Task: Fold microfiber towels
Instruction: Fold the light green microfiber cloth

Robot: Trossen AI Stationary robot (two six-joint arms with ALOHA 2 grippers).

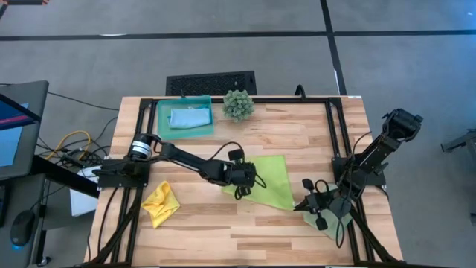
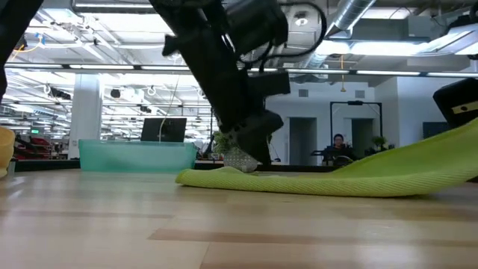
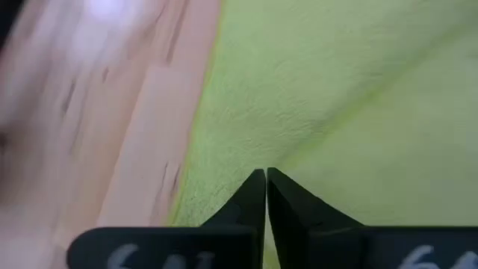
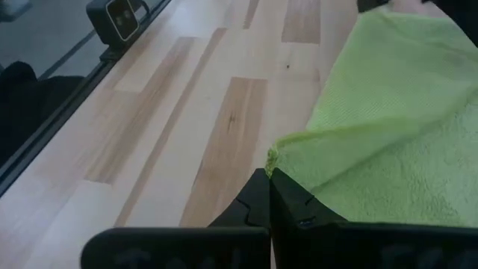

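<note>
Lime towel (image 1: 271, 181) pinched by R pincer (image 1: 303, 205).

I am not finding any text I can read. Pale marks are showing on the dark bar of my left hand (image 3: 265, 196) in my left wrist view, but they are cut off by the picture's edge and I cannot make them out. A small pale emblem is sitting on a black block (image 4: 119, 19) at the bench's edge, too blurred to read.
</note>
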